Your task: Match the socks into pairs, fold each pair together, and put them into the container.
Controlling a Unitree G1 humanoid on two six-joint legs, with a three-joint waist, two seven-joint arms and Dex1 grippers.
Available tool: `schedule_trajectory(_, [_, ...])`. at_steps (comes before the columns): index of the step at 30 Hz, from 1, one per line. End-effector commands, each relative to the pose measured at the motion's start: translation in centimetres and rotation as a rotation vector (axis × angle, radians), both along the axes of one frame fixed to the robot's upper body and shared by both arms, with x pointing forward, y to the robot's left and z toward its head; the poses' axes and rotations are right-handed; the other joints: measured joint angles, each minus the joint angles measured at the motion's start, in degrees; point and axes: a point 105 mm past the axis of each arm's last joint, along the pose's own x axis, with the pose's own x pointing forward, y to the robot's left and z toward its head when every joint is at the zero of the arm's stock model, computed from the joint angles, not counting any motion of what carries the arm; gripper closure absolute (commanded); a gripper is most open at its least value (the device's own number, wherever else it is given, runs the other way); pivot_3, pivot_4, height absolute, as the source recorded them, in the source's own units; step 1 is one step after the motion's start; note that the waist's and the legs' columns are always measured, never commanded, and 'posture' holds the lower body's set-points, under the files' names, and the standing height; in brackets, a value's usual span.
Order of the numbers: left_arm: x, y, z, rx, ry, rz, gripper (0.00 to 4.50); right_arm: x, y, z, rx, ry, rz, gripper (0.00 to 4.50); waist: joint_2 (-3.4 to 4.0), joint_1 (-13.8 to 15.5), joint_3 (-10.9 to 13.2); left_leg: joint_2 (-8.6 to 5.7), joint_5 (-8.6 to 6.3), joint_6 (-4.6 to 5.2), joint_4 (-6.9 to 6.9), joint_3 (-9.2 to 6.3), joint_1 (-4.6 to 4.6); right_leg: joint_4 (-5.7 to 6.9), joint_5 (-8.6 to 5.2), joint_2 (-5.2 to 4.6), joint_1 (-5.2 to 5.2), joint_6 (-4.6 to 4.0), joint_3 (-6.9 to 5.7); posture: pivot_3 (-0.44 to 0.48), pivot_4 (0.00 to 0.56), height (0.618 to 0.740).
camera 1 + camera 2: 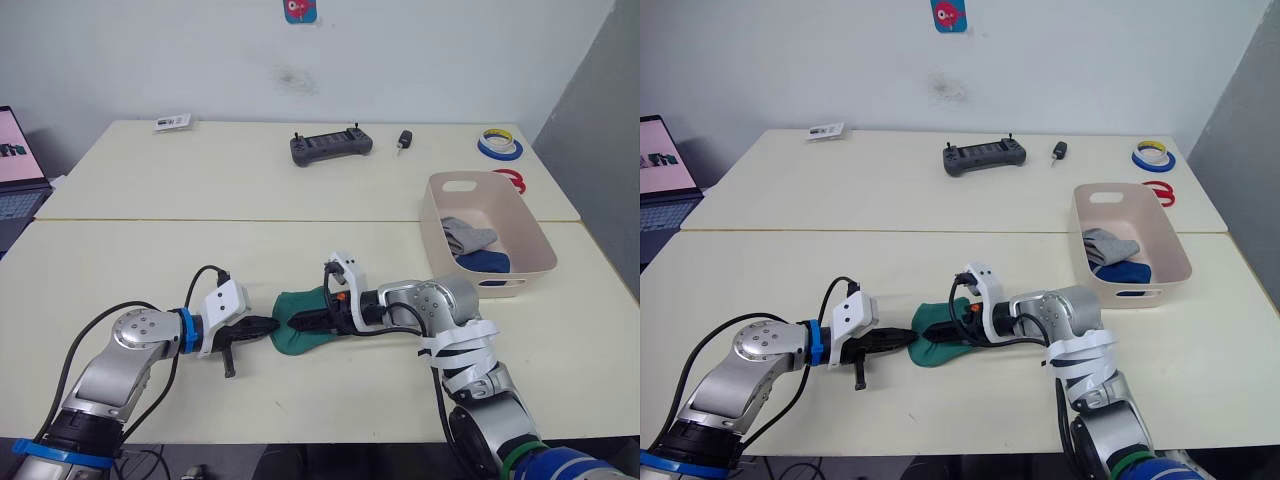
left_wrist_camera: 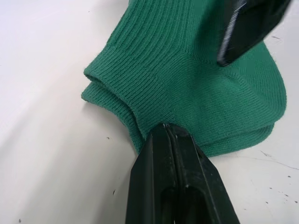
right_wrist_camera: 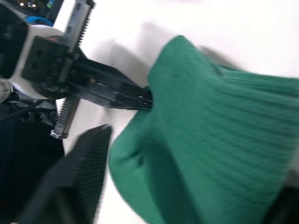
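Green socks in the closed left end effector

sock pair on the near worktop, between left tool and right tool; container right, holding 2 socks.

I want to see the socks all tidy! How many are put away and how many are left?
Grey socks and blue socks already lie in the bin. The green socks are in hand on the table: the left gripper pinches one edge, the right gripper works the other side. They still need folding and binning.
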Motion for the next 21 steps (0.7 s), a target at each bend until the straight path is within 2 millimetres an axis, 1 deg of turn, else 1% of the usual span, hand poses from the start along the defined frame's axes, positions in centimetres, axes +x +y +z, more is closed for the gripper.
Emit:
schedule_trajectory(1, [-0.8, 0.8, -1.9, 0.037, 0.086, 0.032, 4.50, 0.0, 1.0, 1.3, 0.055, -0.032, 0.019, 2.34, 0.00, 0.0, 0.0, 0.00, 0.00, 0.00, 0.00, 0.00, 0.00, 0.00, 0.00, 0.00, -0.01, 0.00, 0.00, 0.000, 0.150, 0.740])
schedule_trajectory(5, [-0.8, 1.0, -1.5, 0.026, 0.068, 0.040, 4.50, -0.2, 1.0, 1.5, 0.063, -0.060, 0.025, 3.82, 0.00, -0.1, 0.0, 0.00, 0.00, 0.00, 0.00, 0.01, 0.00, 0.00, 0.00, 0.00, -0.01, 0.00, 0.01, 0.000, 0.150, 0.740])
schedule_trajectory(7, [-0.5, 1.0, -0.9, -0.008, 0.044, 0.062, 4.50, -0.2, 0.9, 1.7, 0.065, -0.084, 0.029, 4.49, 0.00, -0.1, 0.0, 0.01, 0.00, 0.00, -0.01, 0.00, -0.01, 0.00, 0.00, 0.00, -0.02, 0.00, 0.01, 0.000, 0.150, 0.740])
schedule_trajectory(9, [-0.4, 0.9, 0.1, -0.070, 0.031, 0.076, 4.50, -0.3, 0.8, 2.0, 0.068, -0.113, 0.035, 4.49, 0.00, -0.2, 0.0, 0.02, 0.00, 0.00, -0.01, 0.00, -0.02, 0.00, 0.00, 0.00, -0.04, 0.00, 0.01, 0.000, 0.150, 0.740])
schedule_trajectory(12, [-0.6, 1.1, 2.3, -0.132, 0.041, 0.075, 3.90, -0.3, 0.1, 3.9, 0.095, -0.229, 0.045, 4.50, -0.01, -0.1, 0.1, 0.02, 0.00, 0.00, -0.01, -0.03, -0.13, -0.01, 0.00, 0.00, -0.10, 0.00, -0.02, 0.000, 0.150, 0.740])
schedule_trajectory(13, [-0.9, 0.9, 3.5, -0.145, 0.041, 0.047, 3.60, -0.3, -0.8, 5.1, 0.107, -0.292, 0.046, 4.50, -0.02, -0.1, 0.1, 0.01, 0.00, 0.00, -0.01, -0.03, -0.15, -0.01, 0.00, -0.01, -0.11, 0.00, -0.02, 0.000, 0.150, 0.740])
schedule_trajectory(14, [-1.1, 0.7, 4.3, -0.151, 0.041, 0.027, 3.26, -0.3, -1.3, 5.8, 0.112, -0.333, 0.047, 4.50, -0.10, 0.0, 0.2, 0.00, 0.00, 0.00, -0.01, -0.04, -0.16, -0.02, 0.00, -0.02, -0.11, 0.00, -0.04, 0.000, 0.150, 0.740])
schedule_trajectory(15, [-1.3, 0.3, 5.5, -0.162, 0.034, -0.003, 2.94, -0.4, -2.3, 6.8, 0.118, -0.384, 0.040, 4.50, -0.12, 0.1, 0.2, 0.00, 0.00, 0.00, 0.00, -0.09, -0.21, -0.04, 0.00, -0.02, -0.13, 0.00, -0.08, 0.000, 0.150, 0.740])
schedule_trajectory(17, [-1.5, -0.4, 6.9, -0.183, 0.029, -0.038, 2.28, -0.6, -3.6, 7.8, 0.121, -0.448, 0.032, 4.50, -0.12, 0.4, 0.3, -0.02, 0.00, -0.01, 0.00, -0.09, -0.21, -0.09, 0.00, -0.05, -0.10, 0.01, -0.09, 0.000, 0.150, 0.740])
schedule_trajectory(18, [-1.5, -1.4, 8.4, -0.215, 0.013, -0.073, 1.92, -0.8, -4.9, 9.0, 0.138, -0.500, 0.018, 4.50, -0.12, 0.4, 0.3, -0.04, 0.00, -0.01, 0.00, -0.09, -0.21, -0.10, 0.00, -0.07, -0.08, 0.01, -0.10, 0.000, 0.150, 0.740])
schedule_trajectory(21, [-1.5, -3.6, 11.5, -0.284, -0.017, -0.154, 0.93, -1.7, -8.0, 11.5, 0.171, -0.596, -0.017, 4.50, -0.14, 0.9, 0.3, -0.04, 0.00, -0.01, 0.00, -0.07, -0.22, -0.13, -0.01, -0.06, -0.06, 0.02, -0.10, 0.000, 0.150, 0.740])
